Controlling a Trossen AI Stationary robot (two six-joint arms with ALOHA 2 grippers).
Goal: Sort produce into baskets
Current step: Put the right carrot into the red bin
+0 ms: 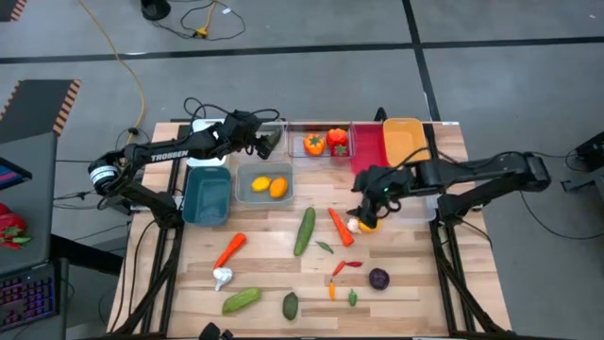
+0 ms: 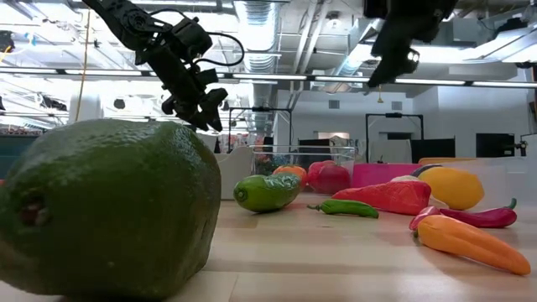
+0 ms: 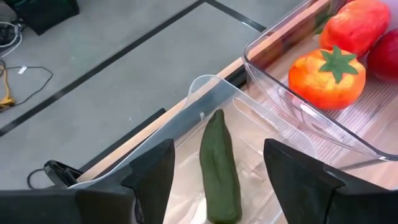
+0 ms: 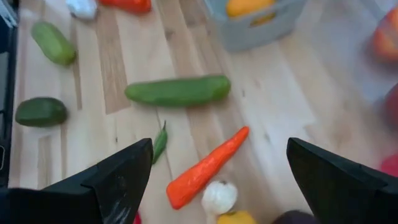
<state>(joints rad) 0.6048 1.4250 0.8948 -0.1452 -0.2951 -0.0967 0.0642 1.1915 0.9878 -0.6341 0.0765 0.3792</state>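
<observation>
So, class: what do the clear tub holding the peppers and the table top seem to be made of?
Clear tub: likely hard glossy plastic; you see straight through its ribbed walls, with shiny highlights. Table top: looks like pale wood planks, matte, showing grain and seams between boards.

I see green plastic cucumbers (image 1: pixel 304 231), orange carrots (image 1: pixel 340 227) and small chillies (image 1: pixel 345 268) scattered mid-frame, a yellow lemon and an orange fruit in the grey-blue tub (image 1: pixel 264 172), orange peppers (image 1: pixel 314 144) in the upper-centre clear tub (image 1: pixel 298 128).

- The only readable text is the white word "TROSSEN", printed along the dark forearm of the left arm (image 1: pixel 170 155), above the worktop's far left corner.
- Nothing else bears legible lettering.
</observation>
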